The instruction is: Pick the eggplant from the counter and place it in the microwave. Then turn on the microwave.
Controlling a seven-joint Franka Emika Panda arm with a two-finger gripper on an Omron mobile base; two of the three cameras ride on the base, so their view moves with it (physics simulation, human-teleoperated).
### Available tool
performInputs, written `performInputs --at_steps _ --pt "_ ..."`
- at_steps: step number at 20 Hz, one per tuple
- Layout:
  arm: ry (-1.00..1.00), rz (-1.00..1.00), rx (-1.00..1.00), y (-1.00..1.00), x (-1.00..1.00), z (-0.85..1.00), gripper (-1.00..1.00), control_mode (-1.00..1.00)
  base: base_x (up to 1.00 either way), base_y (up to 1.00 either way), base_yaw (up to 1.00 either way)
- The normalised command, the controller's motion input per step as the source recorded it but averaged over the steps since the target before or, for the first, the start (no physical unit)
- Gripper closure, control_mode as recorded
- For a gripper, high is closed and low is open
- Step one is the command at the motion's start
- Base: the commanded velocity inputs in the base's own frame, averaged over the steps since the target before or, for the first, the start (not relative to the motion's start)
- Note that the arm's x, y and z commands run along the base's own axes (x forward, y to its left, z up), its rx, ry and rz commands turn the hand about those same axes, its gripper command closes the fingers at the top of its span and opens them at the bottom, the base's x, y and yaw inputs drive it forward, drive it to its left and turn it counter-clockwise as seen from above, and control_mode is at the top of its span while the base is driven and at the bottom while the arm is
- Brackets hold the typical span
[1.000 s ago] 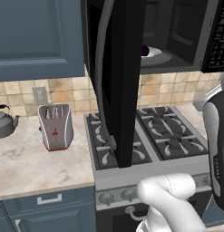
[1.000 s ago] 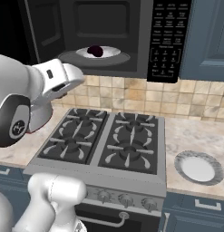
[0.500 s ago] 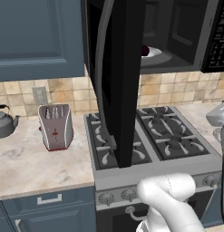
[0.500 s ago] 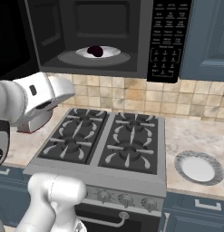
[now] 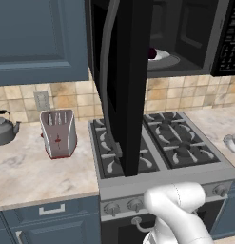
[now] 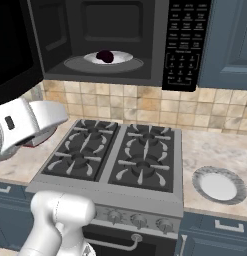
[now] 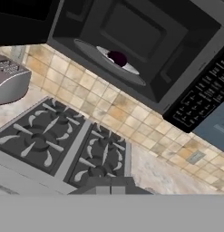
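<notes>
The eggplant (image 6: pixel 105 56) is lying on the white turntable plate (image 6: pixel 121 58) inside the microwave (image 6: pixel 125 75), a little left of the plate's middle, and nothing is touching it. The microwave door (image 5: pixel 123 86) is standing wide open, swung out over the left part of the gas stove (image 6: pixel 117 161). The gripper is closed and is holding nothing. On the counter (image 5: pixel 28 171) a silver toaster (image 5: pixel 58 133) and a kettle (image 5: pixel 4 128) are standing left of the stove, and a white dish (image 6: pixel 218 185) is lying on its right.
</notes>
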Motion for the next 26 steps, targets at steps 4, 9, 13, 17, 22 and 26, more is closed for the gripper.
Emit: performInputs --at_steps 4,9,13,17,22,26 --pt "-0.05 -0.01 0.00 0.04 -0.43 0.12 1.00 -1.00 0.00 0.00 0.00" --pt "-0.03 -0.04 0.00 0.05 -0.33 0.14 1.00 -1.00 0.00 0.00 0.00" --pt "-0.03 -0.05 0.00 0.11 -0.26 0.12 1.00 -1.00 0.00 0.00 0.00" --pt "-0.01 -0.06 0.00 0.17 -0.15 0.09 1.00 -1.00 0.00 0.00 0.00" --pt "-0.05 -0.06 0.00 0.22 -0.14 0.05 1.00 -1.00 0.00 0.00 0.00" --pt "-0.07 -0.05 0.00 0.23 -0.17 0.02 1.00 -1.00 0.00 0.00 0.00"
